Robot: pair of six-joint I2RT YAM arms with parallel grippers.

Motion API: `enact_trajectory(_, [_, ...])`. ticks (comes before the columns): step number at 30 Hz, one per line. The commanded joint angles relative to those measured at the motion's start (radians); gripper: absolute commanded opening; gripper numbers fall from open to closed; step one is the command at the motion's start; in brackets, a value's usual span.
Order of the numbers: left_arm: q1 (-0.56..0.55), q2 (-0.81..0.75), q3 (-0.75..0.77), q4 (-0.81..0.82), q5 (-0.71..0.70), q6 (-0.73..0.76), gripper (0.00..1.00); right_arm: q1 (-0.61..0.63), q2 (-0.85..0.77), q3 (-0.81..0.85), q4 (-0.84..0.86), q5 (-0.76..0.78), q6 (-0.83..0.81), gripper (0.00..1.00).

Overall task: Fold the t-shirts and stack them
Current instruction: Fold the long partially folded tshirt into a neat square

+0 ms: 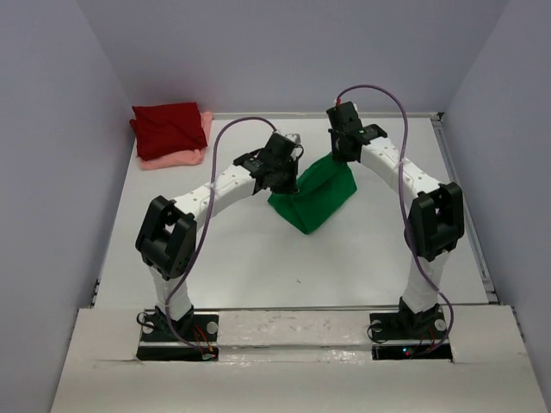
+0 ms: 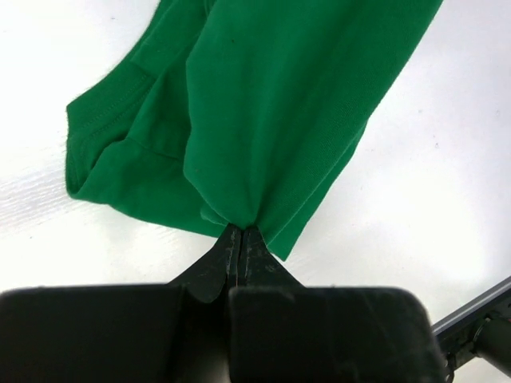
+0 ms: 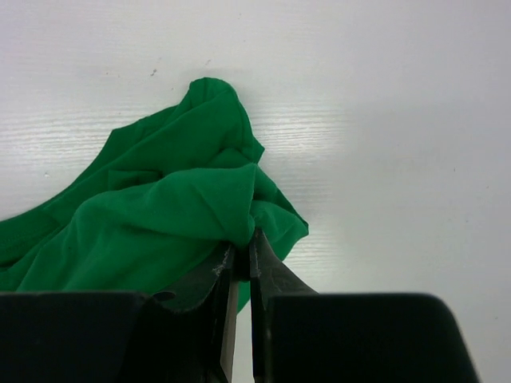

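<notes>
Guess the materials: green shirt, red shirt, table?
Green shirt: soft knit cloth, likely cotton jersey, matte; it drapes, puckers, and shows a stitched hem.
Red shirt: similar matte cloth, judging by its soft creases; the weave is too small to tell.
Table: hard white board, probably laminate or painted wood, smooth with faint streaks and a slight sheen.

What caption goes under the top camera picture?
Left gripper and right gripper pinch the green t-shirt; red t-shirt tops pink t-shirt.
</notes>
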Motion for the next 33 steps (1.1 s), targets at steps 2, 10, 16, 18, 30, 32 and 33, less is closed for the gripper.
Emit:
enact_trajectory(2, [0.005,-0.104,-0.037,-0.051,-0.08,-0.034,0.0,-0.01,-0.04,0.003,0.069,0.001,-0.07,0.0])
enact_trajectory(10, [0.005,-0.113,-0.072,-0.046,-0.086,-0.04,0.0,-0.01,0.085,0.153,0.059,-0.16,-0.129,0.0])
enact_trajectory(16, [0.021,-0.07,-0.071,-0.032,-0.057,-0.024,0.0,-0.01,0.223,0.294,0.025,-0.261,-0.176,0.0])
enact_trajectory(18, [0.022,-0.055,-0.06,-0.028,-0.049,-0.017,0.0,-0.01,0.262,0.345,0.004,-0.296,-0.188,0.09])
enact_trajectory(30, [0.036,-0.046,-0.13,0.031,0.0,-0.021,0.0,-0.023,0.323,0.339,0.053,-0.647,-0.274,0.53])
enact_trajectory(32, [0.036,-0.047,-0.14,0.038,0.0,-0.026,0.0,-0.023,0.323,0.342,0.052,-0.663,-0.282,0.61])
enact_trajectory(33, [0.036,-0.047,-0.143,0.04,-0.003,-0.024,0.0,-0.023,0.323,0.345,0.049,-0.675,-0.288,0.66])
